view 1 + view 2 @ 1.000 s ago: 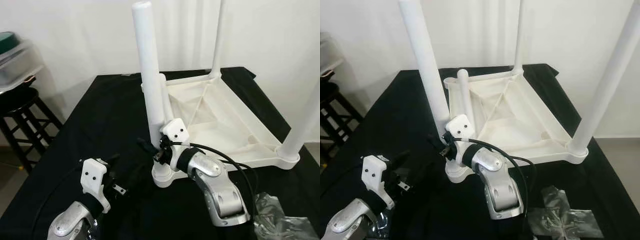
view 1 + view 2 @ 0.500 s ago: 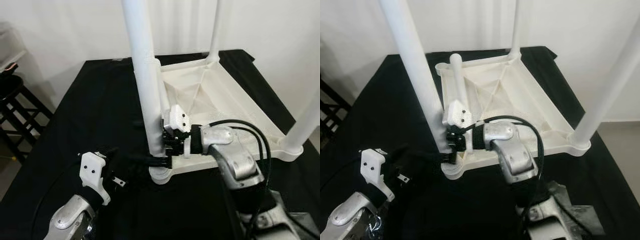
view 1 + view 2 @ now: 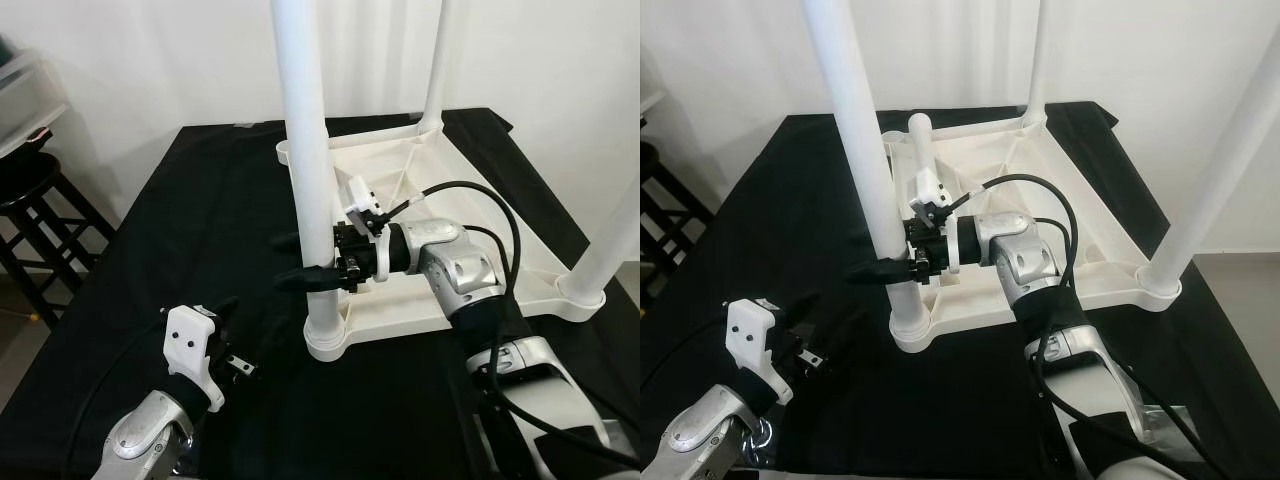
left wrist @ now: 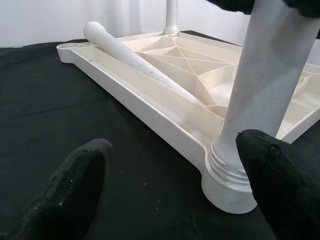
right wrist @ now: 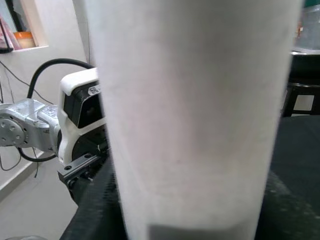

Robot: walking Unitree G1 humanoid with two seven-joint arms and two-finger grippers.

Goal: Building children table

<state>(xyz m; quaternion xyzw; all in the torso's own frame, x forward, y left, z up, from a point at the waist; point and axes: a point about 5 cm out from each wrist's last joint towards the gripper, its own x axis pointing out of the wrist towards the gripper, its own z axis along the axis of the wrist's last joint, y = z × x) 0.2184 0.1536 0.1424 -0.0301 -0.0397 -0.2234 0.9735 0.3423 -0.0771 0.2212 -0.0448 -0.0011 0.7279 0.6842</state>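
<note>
My right gripper [image 3: 300,262] is clamped around the upright leg [image 3: 305,150] seated in the near-left corner socket of the upturned tabletop [image 3: 470,260]. My left gripper [image 4: 170,185] hovers spread beside that socket. A loose leg [image 4: 135,60] lies inside the tabletop.

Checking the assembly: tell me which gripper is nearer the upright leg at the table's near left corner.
Right. The right gripper has its fingers around the near-left leg, above its socket. The left gripper is open, low over the black cloth, apart from the leg's base.
</note>
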